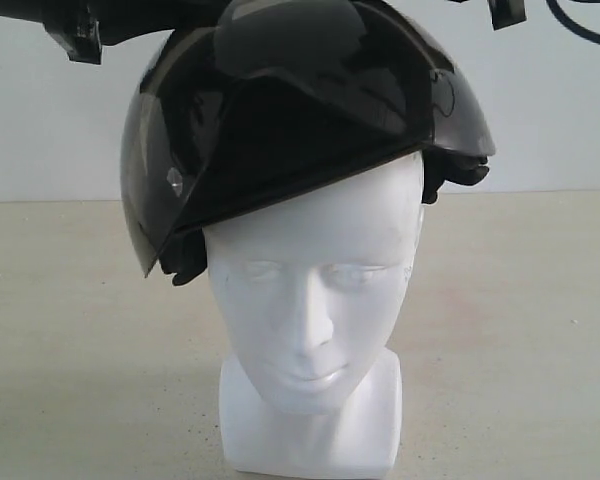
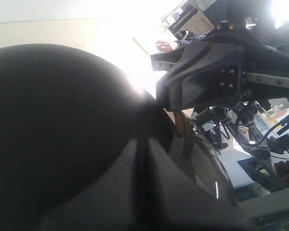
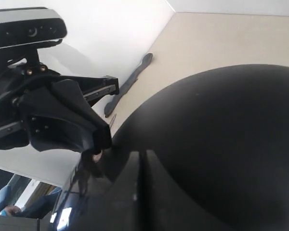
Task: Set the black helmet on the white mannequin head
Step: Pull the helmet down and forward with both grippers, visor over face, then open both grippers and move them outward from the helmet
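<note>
Black helmet tilted on white mannequin head; shell appears rigid, slick; grasp rim. Left gripper, right gripper: closure indeterminable.

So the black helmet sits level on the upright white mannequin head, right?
No, not level: the exterior view shows the black helmet tilted on the upright white mannequin head, its rim lower on the view's left, higher on its right.

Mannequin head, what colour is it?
The mannequin head is white, clearest in the exterior view.
</note>
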Robot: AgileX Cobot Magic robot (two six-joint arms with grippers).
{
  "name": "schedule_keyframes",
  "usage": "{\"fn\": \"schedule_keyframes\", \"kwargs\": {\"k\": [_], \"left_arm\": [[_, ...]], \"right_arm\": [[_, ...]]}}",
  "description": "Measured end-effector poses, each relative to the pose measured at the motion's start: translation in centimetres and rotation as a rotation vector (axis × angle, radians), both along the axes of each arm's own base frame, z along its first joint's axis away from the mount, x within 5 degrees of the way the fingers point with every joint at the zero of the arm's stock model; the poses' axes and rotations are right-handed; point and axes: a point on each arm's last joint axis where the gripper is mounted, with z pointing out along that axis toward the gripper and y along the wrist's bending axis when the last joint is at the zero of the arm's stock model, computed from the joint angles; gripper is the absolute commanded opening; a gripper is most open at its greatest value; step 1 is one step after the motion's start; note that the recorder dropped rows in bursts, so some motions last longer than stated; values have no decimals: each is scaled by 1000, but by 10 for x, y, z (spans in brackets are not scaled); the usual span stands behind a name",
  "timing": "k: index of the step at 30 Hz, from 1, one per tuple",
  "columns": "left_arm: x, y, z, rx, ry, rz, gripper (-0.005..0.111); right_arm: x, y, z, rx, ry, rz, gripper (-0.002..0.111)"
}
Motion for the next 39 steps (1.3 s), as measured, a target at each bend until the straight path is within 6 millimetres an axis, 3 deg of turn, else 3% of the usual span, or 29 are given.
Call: {"fn": "schedule_keyframes", "kwargs": {"k": [9, 15, 24, 39], "left_arm": [[-16, 0, 6, 60, -6, -10, 4], [-39, -1, -8, 50, 58, -71, 4], [-54, -1, -13, 80, 61, -96, 4], [-67, 0, -29, 76, 104, -108, 4]], "right_arm": [[-19, -4, -9, 25, 29, -19, 0], [-41, -7, -14, 9, 52, 24, 0], [-64, -9, -28, 14, 89, 39, 0], [-74, -11, -45, -39, 141, 90, 0]]}}
